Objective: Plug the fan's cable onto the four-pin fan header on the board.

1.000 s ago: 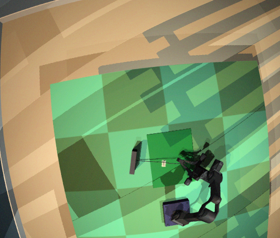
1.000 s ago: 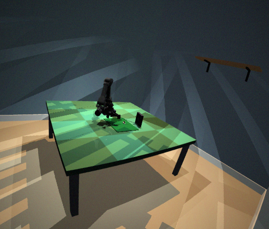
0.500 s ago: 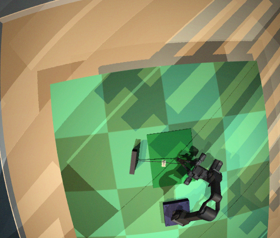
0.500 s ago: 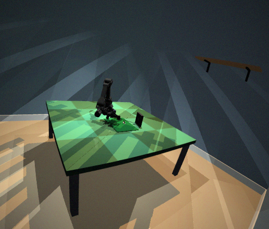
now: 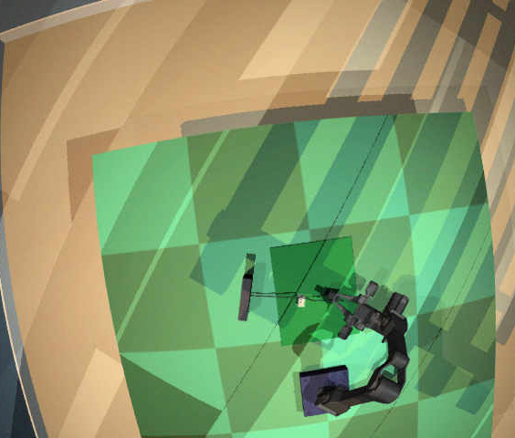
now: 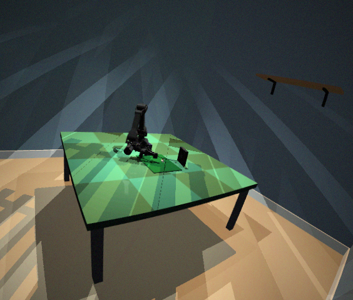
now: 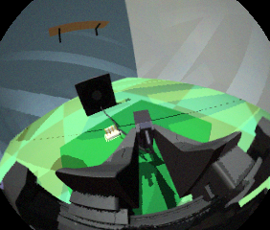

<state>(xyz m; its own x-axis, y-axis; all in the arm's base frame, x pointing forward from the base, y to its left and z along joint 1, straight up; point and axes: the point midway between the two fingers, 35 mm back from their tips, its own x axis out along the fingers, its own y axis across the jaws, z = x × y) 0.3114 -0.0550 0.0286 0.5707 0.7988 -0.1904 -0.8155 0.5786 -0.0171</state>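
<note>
My gripper (image 5: 328,294) (image 6: 154,155) (image 7: 144,129) is shut on the dark plug (image 7: 143,118) of the fan's cable, holding it above the green board (image 5: 295,264) (image 6: 167,168) (image 7: 188,122). The plug sticks out beyond the fingertips. The white four-pin header (image 5: 300,301) (image 6: 162,160) (image 7: 111,133) stands on the board, left of the plug in the top view and to the lower left of it in the wrist view. The plug and header are apart. Thin wires run from the plug to the black fan (image 5: 245,297) (image 6: 182,157) (image 7: 96,95). The plug's underside is hidden.
The fan stands upright beside the board, with its wires crossing over the board near the header. The arm's purple base plate (image 5: 311,396) sits on the checkered green table (image 5: 153,292) (image 6: 121,206). A brown wall shelf (image 6: 299,82) (image 7: 78,27) hangs well away from the arm.
</note>
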